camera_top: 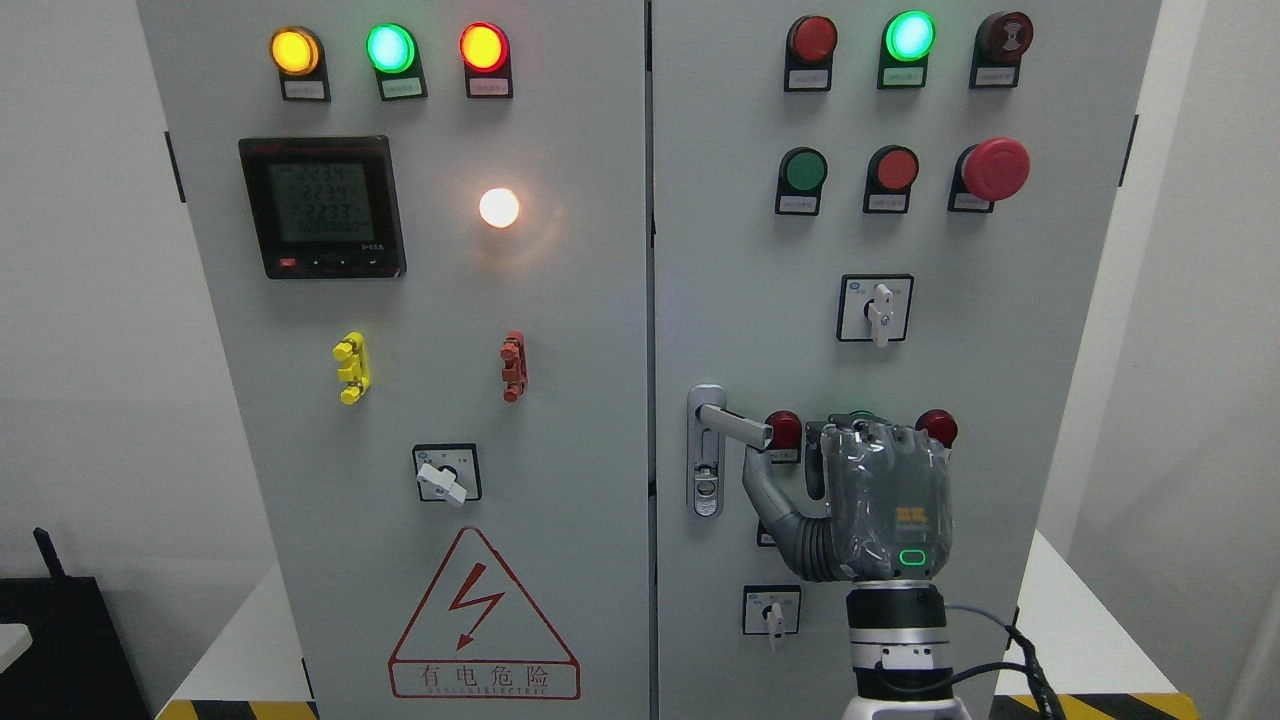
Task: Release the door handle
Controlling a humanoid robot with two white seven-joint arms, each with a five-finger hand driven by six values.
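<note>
1. The right hand (885,500) rises from the bottom edge, right of the middle, its grey back turned towards me, in front of the right door (900,360) of the grey cabinet.
2. The door handle (733,424) sits at the left edge of that door, at about nine o'clock from the hand; its lever sticks out to the right from a tall silver plate with a keyhole low on it.
3. The thumb (765,488) reaches up and left to just below the lever's free end (touching or just short of it, I cannot tell which).
4. The other fingers (880,432) bend forward at the knuckles and out of sight, so I cannot tell whether they are spread or pressed together; they hold nothing I can see.
5. A red button (784,430) shows just beside the lever's tip, and another red button (938,427) peeks out at one o'clock from the hand.
6. Well above, at twelve o'clock, is a rotary switch (876,309).
7. The left door (420,360) carries a digital meter (322,207) and a red warning triangle (483,618).
</note>
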